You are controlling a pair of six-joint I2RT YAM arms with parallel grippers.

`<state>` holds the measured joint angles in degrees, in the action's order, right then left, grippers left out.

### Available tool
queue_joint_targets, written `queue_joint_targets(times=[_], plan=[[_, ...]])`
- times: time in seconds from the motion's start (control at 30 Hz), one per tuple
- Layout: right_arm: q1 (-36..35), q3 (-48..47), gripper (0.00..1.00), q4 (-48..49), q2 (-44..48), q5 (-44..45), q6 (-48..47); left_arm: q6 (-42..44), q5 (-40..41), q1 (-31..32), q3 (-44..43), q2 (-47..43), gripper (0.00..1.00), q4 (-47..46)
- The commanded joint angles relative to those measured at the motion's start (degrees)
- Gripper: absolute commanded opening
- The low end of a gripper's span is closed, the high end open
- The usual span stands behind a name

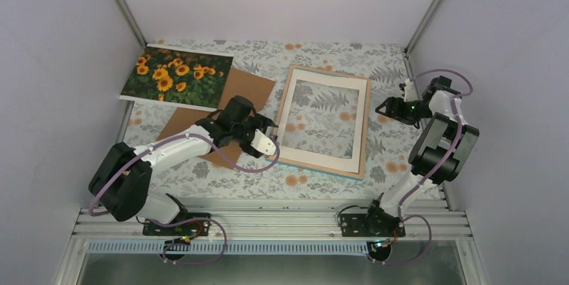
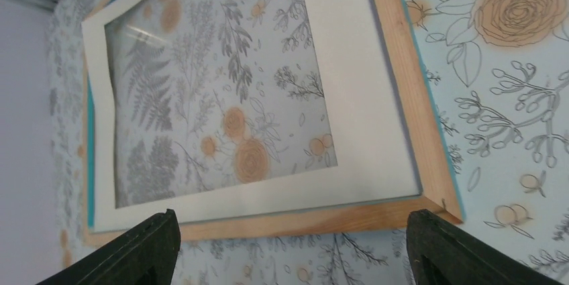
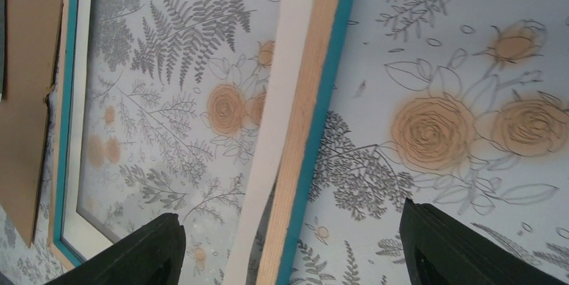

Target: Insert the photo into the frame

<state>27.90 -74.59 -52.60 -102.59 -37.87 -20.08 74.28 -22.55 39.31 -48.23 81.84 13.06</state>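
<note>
Fingers (image 2: pixel 156 248) of my left gripper (image 2: pixel 295 251) stand wide apart and empty, just short of the frame (image 2: pixel 410 104), which lies back-up with its mat (image 2: pixel 349 84) in it, ready for loading. My right gripper (image 1: pixel 390 106) gapes too, at the opposite edge. The photo (image 1: pixel 178 76) lies face-up back-left, well apart, so I judge fetching it comes next.
</note>
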Motion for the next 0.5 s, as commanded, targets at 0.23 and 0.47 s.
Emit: queue_joint_targets(times=[0.23, 0.47], plan=[[-7.1, 1.8, 0.80, 4.7, 2.4, -0.3, 1.2, -21.5, -1.9, -6.0, -4.9, 2.5, 0.83, 0.1], [-13.0, 5.4, 0.80, 8.4, 3.0, 2.3, 2.0, -37.2, 2.3, -13.7, -7.9, 1.4, 0.97, -4.7]])
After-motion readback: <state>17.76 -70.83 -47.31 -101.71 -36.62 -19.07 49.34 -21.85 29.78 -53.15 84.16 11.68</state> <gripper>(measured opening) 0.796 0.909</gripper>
